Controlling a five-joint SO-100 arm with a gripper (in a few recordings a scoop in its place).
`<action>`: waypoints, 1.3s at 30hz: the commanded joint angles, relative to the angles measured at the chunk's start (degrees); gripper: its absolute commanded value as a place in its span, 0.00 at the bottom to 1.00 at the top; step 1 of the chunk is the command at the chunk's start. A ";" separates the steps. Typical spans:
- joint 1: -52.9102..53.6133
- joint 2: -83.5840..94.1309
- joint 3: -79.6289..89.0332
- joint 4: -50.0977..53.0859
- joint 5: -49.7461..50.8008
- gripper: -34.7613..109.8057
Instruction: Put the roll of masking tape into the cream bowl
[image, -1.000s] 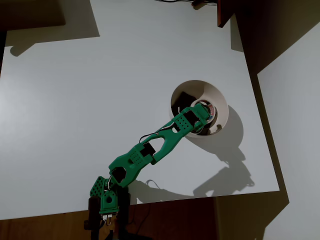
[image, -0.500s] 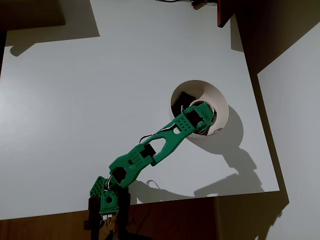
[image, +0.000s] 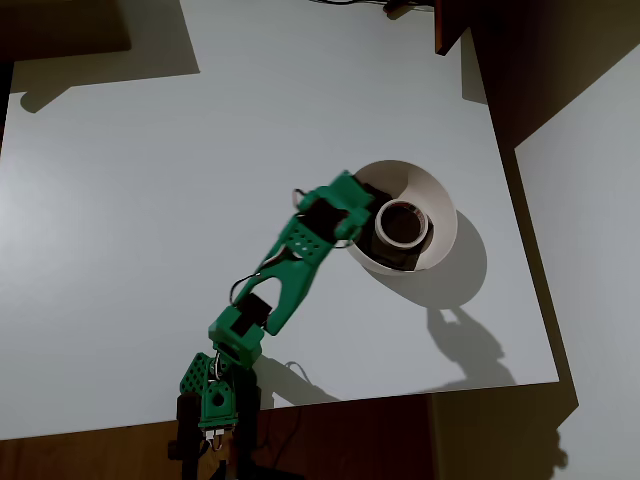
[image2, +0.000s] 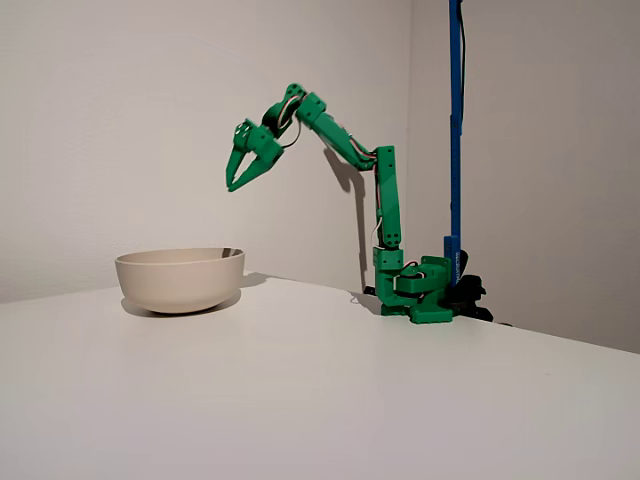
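A green arm (image2: 340, 145), cream bowl (image2: 180, 278), off-white roll of masking tape (image: 402, 223), white table (image: 180, 200).

tape roll (image: 402, 223) in bowl (image: 440, 205) — bowl on table (image: 150, 200)

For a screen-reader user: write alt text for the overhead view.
A roll of masking tape lies inside a cream bowl on a white table, seen from above. A green robot arm reaches up from the bottom edge, its gripper at the bowl's left rim and holding nothing.
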 joint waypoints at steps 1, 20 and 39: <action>-7.47 15.21 3.25 3.08 -0.18 0.18; -35.68 57.83 56.51 -5.62 -7.82 0.18; -41.31 92.99 103.54 -13.45 -12.83 0.18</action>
